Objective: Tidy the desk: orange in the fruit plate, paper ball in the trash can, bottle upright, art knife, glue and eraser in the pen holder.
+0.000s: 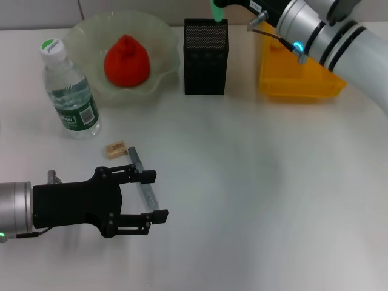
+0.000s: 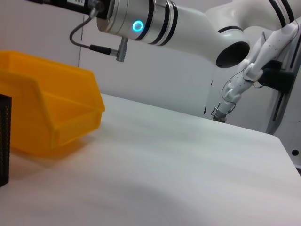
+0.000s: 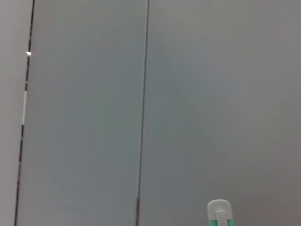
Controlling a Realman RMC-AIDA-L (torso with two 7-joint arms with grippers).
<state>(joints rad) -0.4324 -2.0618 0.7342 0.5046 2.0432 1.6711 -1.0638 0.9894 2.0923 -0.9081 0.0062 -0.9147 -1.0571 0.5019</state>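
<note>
Art knife [image 1: 143,183]: thin stiff metal strip flat on bench [image 1: 260,182], lying between spread fingers [image 1: 159,214] of left gripper [image 1: 153,195]; little height to pinch (likely slippery), take across narrow width at mid-length. Left arm low, level over near bench. Eraser [image 1: 115,149] just beyond. Right gripper [image 1: 227,5] above pen holder [image 1: 205,56] with green glue [image 1: 217,12] held in its closed fingers.
</note>
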